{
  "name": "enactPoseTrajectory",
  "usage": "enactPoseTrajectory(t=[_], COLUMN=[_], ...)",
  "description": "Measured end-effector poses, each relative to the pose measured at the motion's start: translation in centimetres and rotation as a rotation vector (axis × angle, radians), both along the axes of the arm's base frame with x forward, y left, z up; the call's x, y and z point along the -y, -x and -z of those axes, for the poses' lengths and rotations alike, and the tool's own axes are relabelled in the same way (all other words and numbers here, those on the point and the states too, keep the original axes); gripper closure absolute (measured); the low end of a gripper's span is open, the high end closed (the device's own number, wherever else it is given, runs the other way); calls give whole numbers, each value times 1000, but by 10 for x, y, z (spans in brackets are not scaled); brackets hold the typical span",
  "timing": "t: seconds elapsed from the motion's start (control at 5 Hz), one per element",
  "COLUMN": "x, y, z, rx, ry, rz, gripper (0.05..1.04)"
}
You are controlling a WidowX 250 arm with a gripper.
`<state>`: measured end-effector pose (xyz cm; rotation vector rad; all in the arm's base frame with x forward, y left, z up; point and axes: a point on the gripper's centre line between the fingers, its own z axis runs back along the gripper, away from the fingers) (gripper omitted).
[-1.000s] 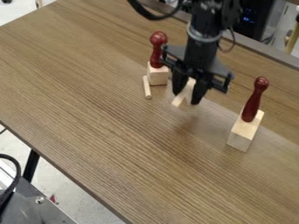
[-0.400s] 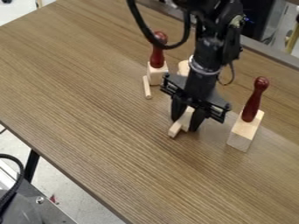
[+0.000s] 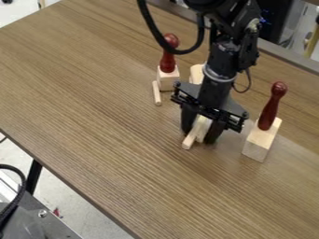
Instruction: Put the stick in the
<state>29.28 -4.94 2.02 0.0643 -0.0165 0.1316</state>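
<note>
The wooden stick (image 3: 190, 139) could twist or slip from the black gripper (image 3: 200, 133) if its jutting end catches on the table (image 3: 112, 154), since the fingers seem to pinch it far from that end. It sits between the fingertips, left of the right-hand block (image 3: 260, 141) with the red pin (image 3: 270, 108); its long axis runs from far right to near left, the free end pointing near and slightly left.
</note>
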Motion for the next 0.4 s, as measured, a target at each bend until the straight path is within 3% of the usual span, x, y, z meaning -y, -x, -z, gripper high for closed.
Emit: enactPoseTrajectory(t=[0.2,0.4], x=[-5,-12], y=[3,0], z=[-5,-35], rx=[-13,49], ry=[-2,17], rz=[-24,-56], gripper=[104,84])
